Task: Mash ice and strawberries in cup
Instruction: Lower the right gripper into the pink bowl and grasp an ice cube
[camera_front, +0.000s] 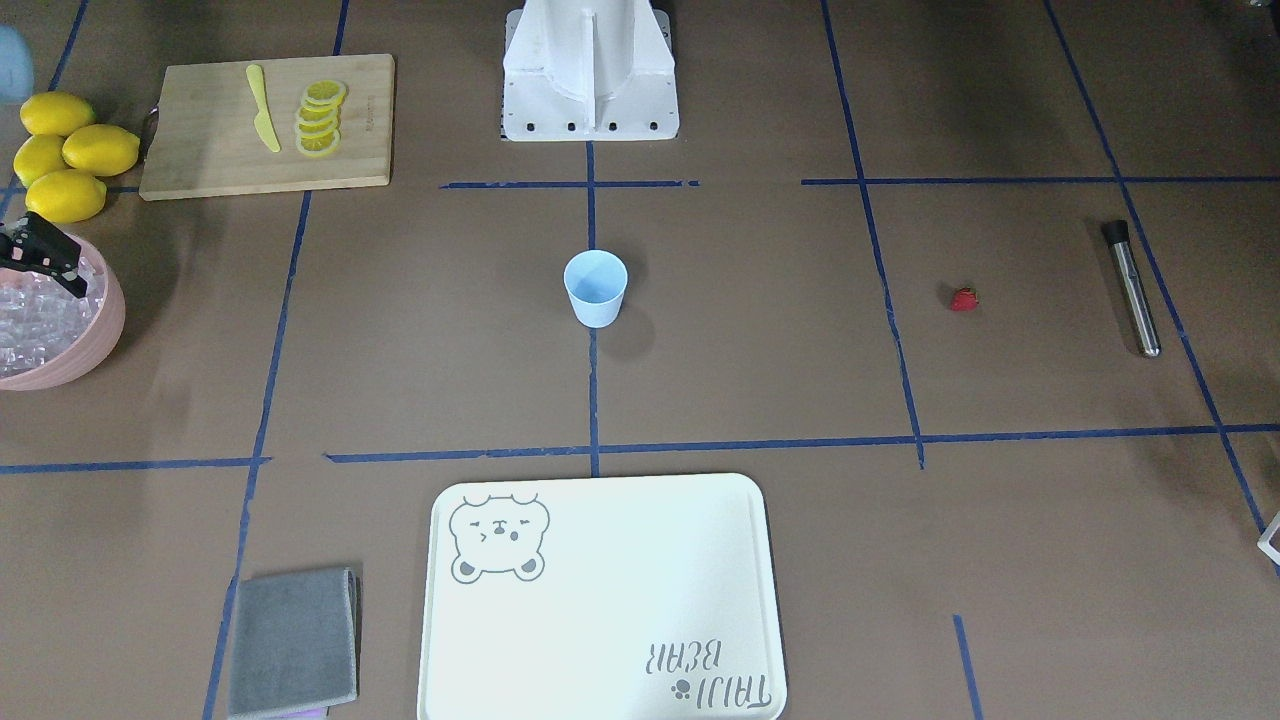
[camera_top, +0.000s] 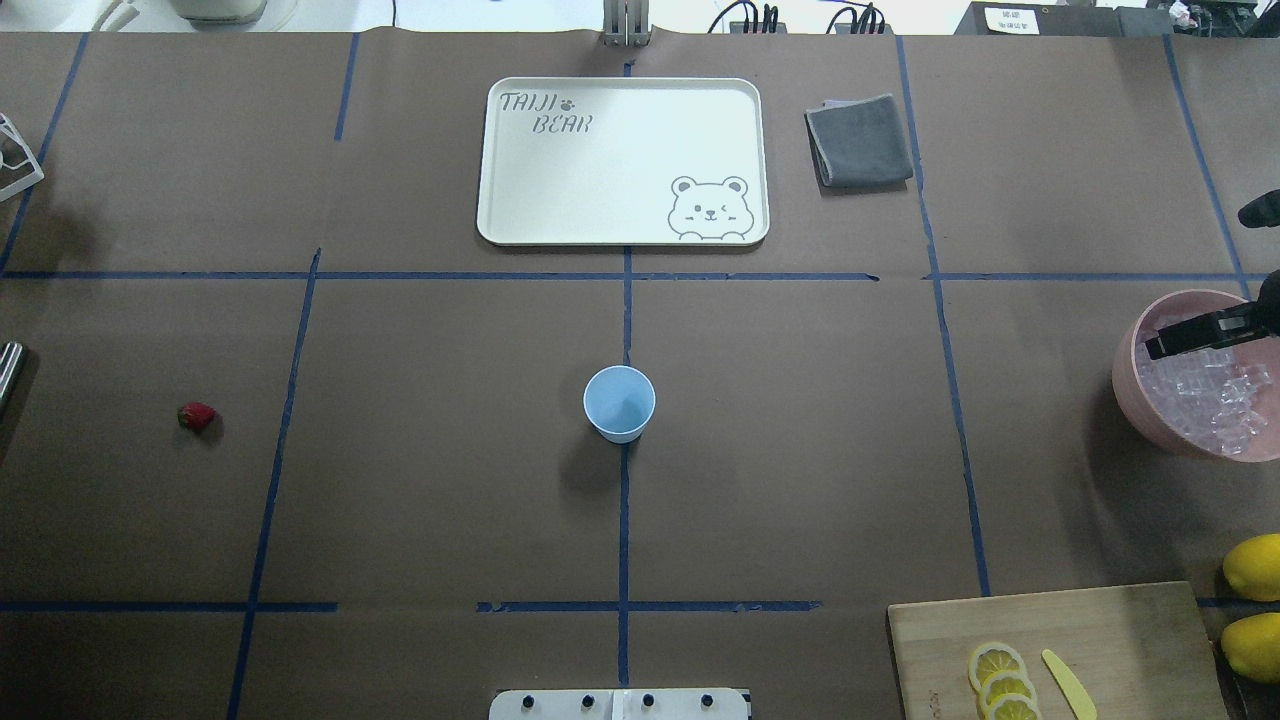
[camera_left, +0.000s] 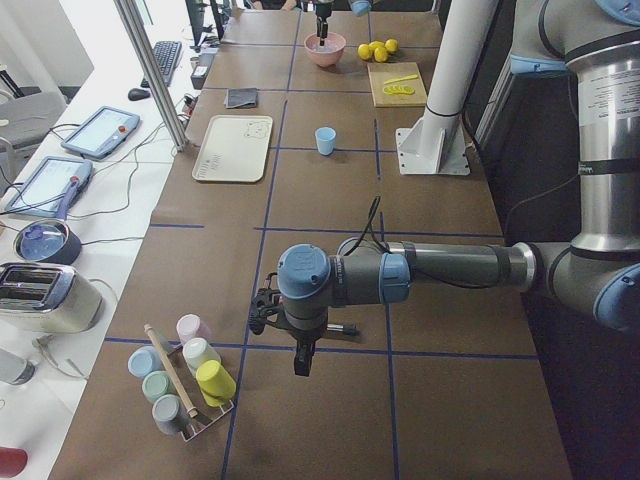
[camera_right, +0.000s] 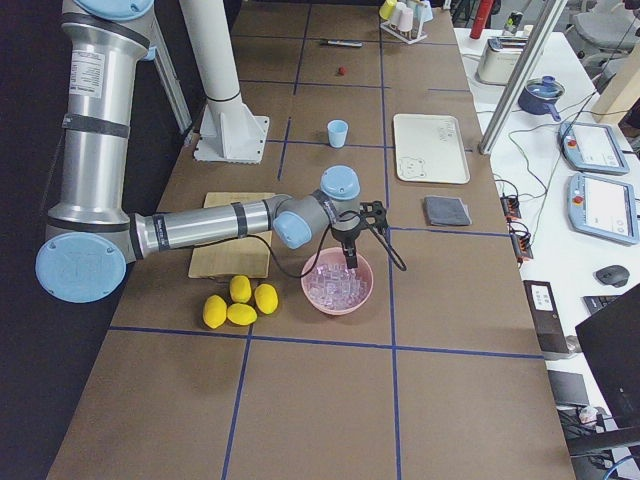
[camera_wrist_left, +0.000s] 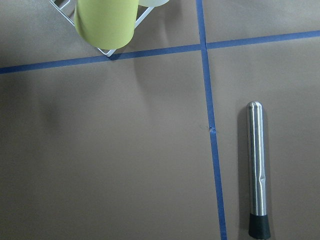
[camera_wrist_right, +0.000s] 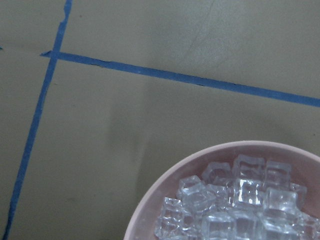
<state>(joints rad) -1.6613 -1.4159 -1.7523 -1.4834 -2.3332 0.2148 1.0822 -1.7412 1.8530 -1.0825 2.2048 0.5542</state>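
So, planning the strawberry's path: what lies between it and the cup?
Nothing but bare brown table, crossed by one blue tape line, between the strawberry and the cup; the overhead view shows it.

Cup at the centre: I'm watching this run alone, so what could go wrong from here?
The ice sits heaped in the pink bowl under the right gripper; slick cubes could slip out or scatter on the way. The cup is small, empty and stands free, so dropped ice or pressing might tip it. The strawberry is tiny and lies far off, easy to miss.
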